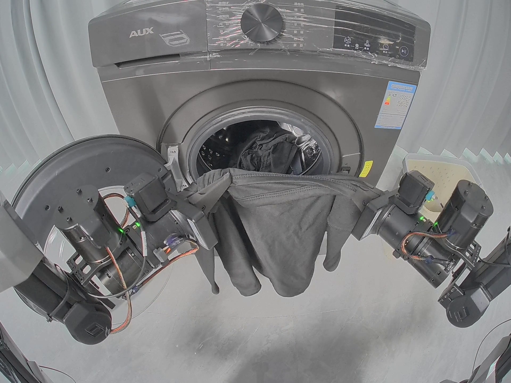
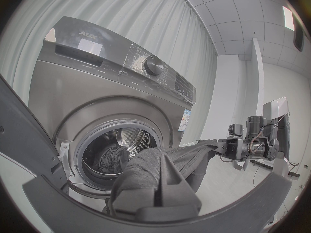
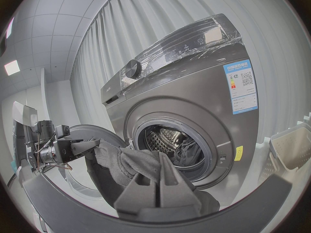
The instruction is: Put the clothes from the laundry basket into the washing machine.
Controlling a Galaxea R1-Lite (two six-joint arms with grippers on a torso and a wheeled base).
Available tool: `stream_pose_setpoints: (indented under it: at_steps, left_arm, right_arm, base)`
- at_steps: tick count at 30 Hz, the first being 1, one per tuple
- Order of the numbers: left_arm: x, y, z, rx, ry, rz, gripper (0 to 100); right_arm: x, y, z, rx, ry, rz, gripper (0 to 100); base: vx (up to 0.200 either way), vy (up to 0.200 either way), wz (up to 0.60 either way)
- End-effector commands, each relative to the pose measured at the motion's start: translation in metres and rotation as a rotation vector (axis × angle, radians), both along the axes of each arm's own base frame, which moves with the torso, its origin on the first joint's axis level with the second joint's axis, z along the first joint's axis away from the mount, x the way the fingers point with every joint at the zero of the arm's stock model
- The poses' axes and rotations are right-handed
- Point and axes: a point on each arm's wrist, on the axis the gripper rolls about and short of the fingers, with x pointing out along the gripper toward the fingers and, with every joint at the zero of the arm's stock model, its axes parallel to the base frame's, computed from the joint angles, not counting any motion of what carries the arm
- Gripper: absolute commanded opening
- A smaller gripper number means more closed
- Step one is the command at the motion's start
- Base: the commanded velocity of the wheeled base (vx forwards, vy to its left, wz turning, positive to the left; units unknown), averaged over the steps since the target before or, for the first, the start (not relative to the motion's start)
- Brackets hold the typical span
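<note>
1. Clamping one end of a dark grey garment (image 1: 277,224), the left gripper (image 1: 198,204) has its fingers pressed together on the cloth. The right gripper (image 1: 371,204) is closed on the other end in the same way.
2. The washing machine (image 1: 159,97) faces the robot. Its door (image 1: 80,166) is swung wide on the robot's left, close behind the left arm.
3. The round drum opening (image 1: 213,144) gapes just above and behind the stretched cloth.
4. The garment spans the two grippers. Its top edge runs along the lower rim of the opening and the rest hangs toward the floor.
5. Another dark piece of clothing (image 1: 266,152) lies inside the drum, beyond both grippers.
6. The pale laundry basket (image 1: 444,171) stands at the machine's right side, just behind the right arm.
</note>
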Motion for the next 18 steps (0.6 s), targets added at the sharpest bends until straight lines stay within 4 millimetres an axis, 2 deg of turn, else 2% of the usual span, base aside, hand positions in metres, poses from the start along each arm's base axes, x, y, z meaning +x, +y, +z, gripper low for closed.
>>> stream_pose_setpoints:
  at_steps: [1,6,18]
  left_arm:
    - [-0.003,0.003,0.006,-0.011,-0.017,0.004,0]
    - [-0.005,0.012,0.019,-0.034,-0.055,0.028,0]
    - [-0.008,0.018,0.028,-0.053,-0.085,0.038,0]
  right_arm:
    - [0.0,-0.001,0.006,0.017,-0.018,-0.014,0]
    - [-0.001,-0.003,0.02,0.052,-0.057,-0.028,0]
    - [-0.001,-0.004,0.021,0.058,-0.061,-0.032,0]
  base:
    - [0.0,0.0,0.0]
    - [0.0,0.0,0.0]
    - [0.0,0.0,0.0]
